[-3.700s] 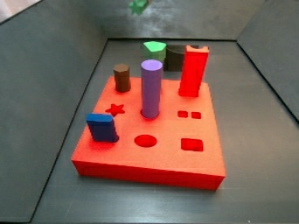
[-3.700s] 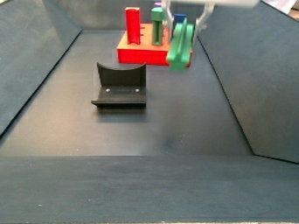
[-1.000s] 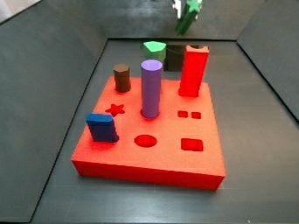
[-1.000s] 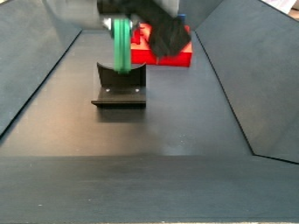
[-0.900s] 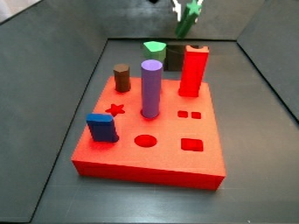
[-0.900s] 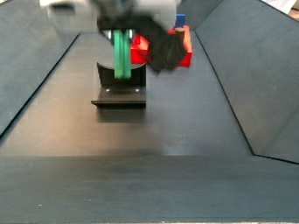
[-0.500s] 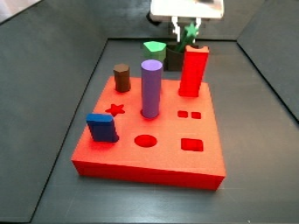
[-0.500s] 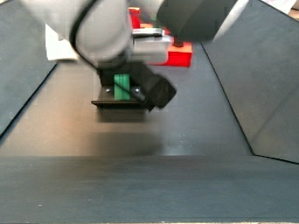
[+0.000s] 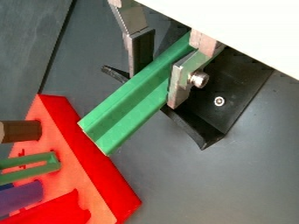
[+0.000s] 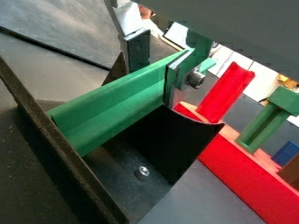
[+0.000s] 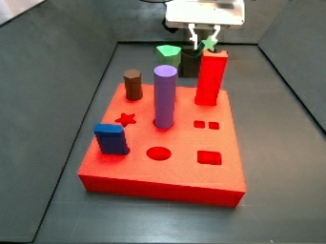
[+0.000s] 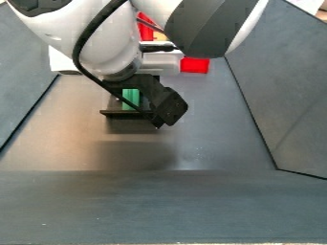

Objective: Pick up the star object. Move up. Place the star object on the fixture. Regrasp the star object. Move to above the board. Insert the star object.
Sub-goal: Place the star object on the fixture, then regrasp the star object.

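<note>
Between the silver fingers [image 9: 184, 77] sits the star object [image 9: 138, 92] — long dull-green rod w/ ridged sides, lying slanted over the fixture [image 10: 176, 144]. Gripper [image 9: 163, 63] is clamped around its middle; free end juts toward the red board [image 9: 73, 157].

Gripper [image 9: 159, 63] over the fixture [image 9: 222, 118], its 2 flat silver fingers [image 9: 184, 80] closed on the star object [image 9: 131, 98]. 1 plate pressed flat against the rod's side, 1 screw head showing on it; opposite dark pad against the other flank. Dull-green rod lying tilted, running from the fingers toward 8 o'clock, ridged star end free and overhanging the edge of the board [image 9: 84, 171]. Dark bracket at 4 o'clock from the grip, 1 small bolt in its face, standing on grey floor. On the red slab at 7 o'clock: a brown cylinder [image 9: 19, 131], a green piece, something purple, all partly cropped.
</note>
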